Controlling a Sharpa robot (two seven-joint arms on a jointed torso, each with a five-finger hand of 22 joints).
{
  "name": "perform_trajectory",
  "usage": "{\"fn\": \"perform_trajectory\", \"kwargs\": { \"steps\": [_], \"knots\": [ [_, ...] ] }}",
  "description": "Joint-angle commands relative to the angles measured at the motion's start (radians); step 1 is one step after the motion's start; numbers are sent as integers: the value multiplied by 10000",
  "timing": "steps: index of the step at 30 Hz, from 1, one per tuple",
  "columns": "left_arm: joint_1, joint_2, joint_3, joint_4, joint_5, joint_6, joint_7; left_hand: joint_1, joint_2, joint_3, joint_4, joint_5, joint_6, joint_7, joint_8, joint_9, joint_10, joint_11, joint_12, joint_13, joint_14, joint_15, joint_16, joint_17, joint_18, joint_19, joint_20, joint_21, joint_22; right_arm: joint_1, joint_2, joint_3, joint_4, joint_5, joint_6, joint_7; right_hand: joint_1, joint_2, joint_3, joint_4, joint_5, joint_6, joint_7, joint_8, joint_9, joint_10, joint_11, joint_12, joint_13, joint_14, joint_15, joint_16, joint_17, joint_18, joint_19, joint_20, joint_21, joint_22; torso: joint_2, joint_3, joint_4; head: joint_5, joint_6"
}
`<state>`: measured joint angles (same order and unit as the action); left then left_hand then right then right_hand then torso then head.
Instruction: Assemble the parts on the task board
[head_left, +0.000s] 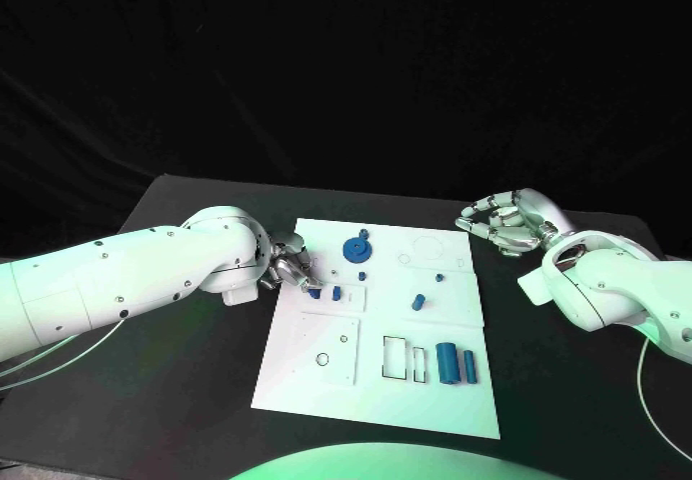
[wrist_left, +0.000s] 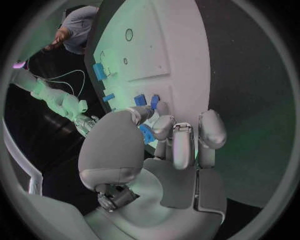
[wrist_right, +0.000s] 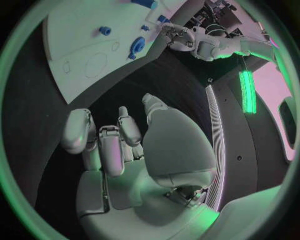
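The cylinders (head_left: 449, 362) lie nearest the robot on the task board (head_left: 378, 400), long axes pointing away. The left hand (head_left: 291, 268) sits at the board's left edge, just above a small blue part (wrist_left: 146, 134); more parts (head_left: 335, 293) lie just beyond its fingertips, and the blue gear (head_left: 356, 247) farther still. The right hand (head_left: 508, 222), fingers curled on nothing, hangs off the board's far right corner above the surface (head_left: 188, 420).

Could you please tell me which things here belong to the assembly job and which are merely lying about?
Job: task board; blue round part; small blue part; two blue bars; blue piece under left hand.

Merely there: black table; right hand, holding nothing.
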<state>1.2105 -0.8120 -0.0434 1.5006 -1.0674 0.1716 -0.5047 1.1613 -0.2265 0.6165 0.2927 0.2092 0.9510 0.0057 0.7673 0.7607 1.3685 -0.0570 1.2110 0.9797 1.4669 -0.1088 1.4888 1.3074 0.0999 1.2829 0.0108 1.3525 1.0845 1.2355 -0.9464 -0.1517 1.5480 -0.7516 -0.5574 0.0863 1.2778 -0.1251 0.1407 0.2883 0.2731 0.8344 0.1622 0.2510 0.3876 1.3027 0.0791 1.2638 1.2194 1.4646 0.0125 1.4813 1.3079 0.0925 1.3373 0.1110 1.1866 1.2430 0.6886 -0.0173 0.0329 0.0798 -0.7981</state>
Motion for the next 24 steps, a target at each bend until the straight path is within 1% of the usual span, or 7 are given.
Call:
{"fn": "perform_trajectory", "kwargs": {
  "steps": [1,2,7,13,24],
  "knots": [
    [-8,32,-9,14,70,277,51,-390,19,-203,9,30,-3,47,-22,-53,-87,20,-42,-30,620,56,19,862,10,-40,33,-42,4,-5,2,0,5,-44,37,63,-5,62,-42,-3,37,-45,9,19,17,-65,-5,-27,4,480,-87,-30,94,58,-58,-21,-63,-12,-5,3,2,-8,0],
    [-8,33,-10,14,70,275,52,-555,23,-338,11,38,14,51,-34,-83,-90,24,-48,-43,620,60,19,863,12,-44,35,-48,-3,-5,2,0,5,-44,36,65,-5,62,-42,-3,37,-45,9,19,17,-65,-5,-27,4,480,-87,-30,94,58,-58,-21,-63,-12,-4,3,4,-11,-2],
    [-9,44,-11,-2,68,261,53,-788,22,-616,11,38,-14,68,-116,-167,-105,35,-64,-72,618,65,18,860,12,-39,37,-49,3,-5,3,0,2,-44,35,69,1,70,-47,-7,41,-47,8,29,17,-71,-7,-33,-6,477,-89,-37,79,58,-56,-21,-67,-12,-8,4,-2,-6,-4],
    [-9,60,-12,-22,29,252,50,-834,73,-731,8,53,-85,92,-240,-255,-106,50,-58,-68,617,71,17,858,11,-33,39,-48,10,-5,3,0,-1,-44,34,74,1,70,-47,-7,41,-47,8,29,17,-71,-7,-33,-6,477,-89,-37,79,58,-56,-21,-67,-12,-4,1,-3,-12,-2],
    [-8,75,-14,-69,-6,318,38,-812,73,-772,-2,56,-105,99,-290,-291,-112,56,-63,-79,618,75,19,862,10,-30,41,-47,15,-5,0,0,-2,-44,29,72,-3,72,-59,-6,40,-55,8,37,16,-77,-7,-39,-15,473,-89,-45,60,61,-60,-22,-81,-20,-5,2,3,-21,0]
  ]
}}
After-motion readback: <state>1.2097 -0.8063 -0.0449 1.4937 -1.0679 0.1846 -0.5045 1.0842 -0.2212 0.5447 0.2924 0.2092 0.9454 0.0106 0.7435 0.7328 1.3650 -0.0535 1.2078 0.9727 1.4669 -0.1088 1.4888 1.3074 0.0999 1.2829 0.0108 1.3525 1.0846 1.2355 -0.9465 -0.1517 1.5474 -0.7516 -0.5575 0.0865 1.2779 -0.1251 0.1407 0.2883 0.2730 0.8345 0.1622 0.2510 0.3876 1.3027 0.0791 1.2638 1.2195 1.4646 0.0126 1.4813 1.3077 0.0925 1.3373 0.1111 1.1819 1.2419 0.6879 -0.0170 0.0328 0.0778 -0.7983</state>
